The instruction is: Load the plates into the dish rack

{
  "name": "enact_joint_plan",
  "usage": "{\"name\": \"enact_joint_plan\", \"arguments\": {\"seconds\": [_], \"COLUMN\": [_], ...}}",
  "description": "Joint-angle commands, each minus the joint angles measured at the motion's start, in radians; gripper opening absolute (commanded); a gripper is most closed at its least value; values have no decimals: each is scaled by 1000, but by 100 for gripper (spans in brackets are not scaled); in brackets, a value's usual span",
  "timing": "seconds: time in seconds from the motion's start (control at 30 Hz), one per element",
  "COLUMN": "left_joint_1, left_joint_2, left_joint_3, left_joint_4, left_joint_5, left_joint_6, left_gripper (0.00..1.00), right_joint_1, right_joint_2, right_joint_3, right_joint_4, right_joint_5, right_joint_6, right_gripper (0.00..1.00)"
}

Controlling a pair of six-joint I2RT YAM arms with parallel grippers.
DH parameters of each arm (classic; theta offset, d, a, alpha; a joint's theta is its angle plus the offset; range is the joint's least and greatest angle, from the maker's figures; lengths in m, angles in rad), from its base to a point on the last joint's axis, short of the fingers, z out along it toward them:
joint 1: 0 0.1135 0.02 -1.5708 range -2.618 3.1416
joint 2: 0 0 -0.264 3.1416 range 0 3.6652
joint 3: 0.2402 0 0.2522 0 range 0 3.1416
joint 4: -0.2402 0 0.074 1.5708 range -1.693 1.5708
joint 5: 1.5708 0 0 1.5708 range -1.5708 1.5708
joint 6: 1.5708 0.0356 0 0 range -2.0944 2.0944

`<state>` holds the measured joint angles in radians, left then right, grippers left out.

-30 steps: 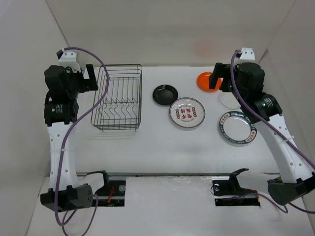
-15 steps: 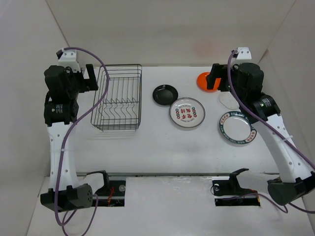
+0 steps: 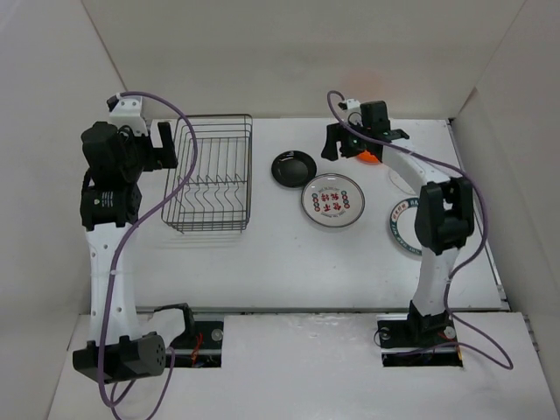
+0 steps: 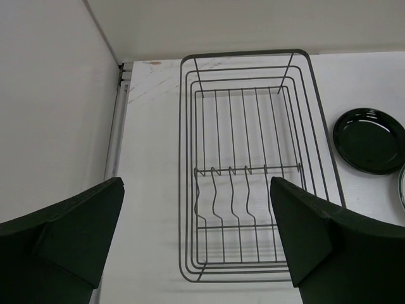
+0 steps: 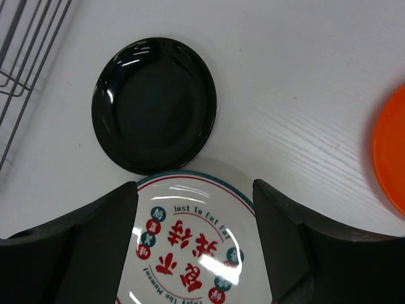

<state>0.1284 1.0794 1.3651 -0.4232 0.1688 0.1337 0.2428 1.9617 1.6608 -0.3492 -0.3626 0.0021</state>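
Observation:
The dish rack, a dark wire basket, lies at the left with nothing in it, and fills the left wrist view. My left gripper hangs open above its left side. A small black plate and a white plate with red characters lie mid-table. My right gripper hovers above them, open and holding nothing. The white plate shows between its fingers, with the black plate beyond. The orange plate is mostly hidden behind the gripper.
A clear glass plate lies at the right, and a green-rimmed white plate sits partly under the right arm. White walls close in the table on the left, back and right. Cables trail from both arms.
The right arm has swung left from over the orange plate to above the white and black plates, and its jaws have narrowed a little. The left arm has barely shifted.

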Motion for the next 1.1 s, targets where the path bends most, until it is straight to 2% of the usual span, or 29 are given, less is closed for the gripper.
{"name": "enact_joint_plan", "arguments": {"seconds": [0.0,0.37,0.53,0.6,0.7,1.07], "left_joint_1": [2,2,2,2,2,2], "left_joint_2": [-52,-70,-79,-79,-79,-88], "left_joint_3": [-14,-41,-63,-63,-63,-72], "left_joint_4": [38,18,18,18,18,18], "left_joint_5": [17,47,47,47,47,47], "left_joint_6": [24,24,24,24,24,24], "left_gripper": [100,100,100,100,100,100], "right_joint_1": [-14,33,44,44,44,44], "right_joint_2": [43,292,356,368,402,473], "right_joint_3": [129,264,304,315,349,438], "right_joint_4": [23,12,3,3,-16,-91], "right_joint_5": [-134,-174,-174,-165,-165,-145], "right_joint_6": [-33,-4,28,41,67,67], "right_gripper": [78,73,64,64,55,55]}}
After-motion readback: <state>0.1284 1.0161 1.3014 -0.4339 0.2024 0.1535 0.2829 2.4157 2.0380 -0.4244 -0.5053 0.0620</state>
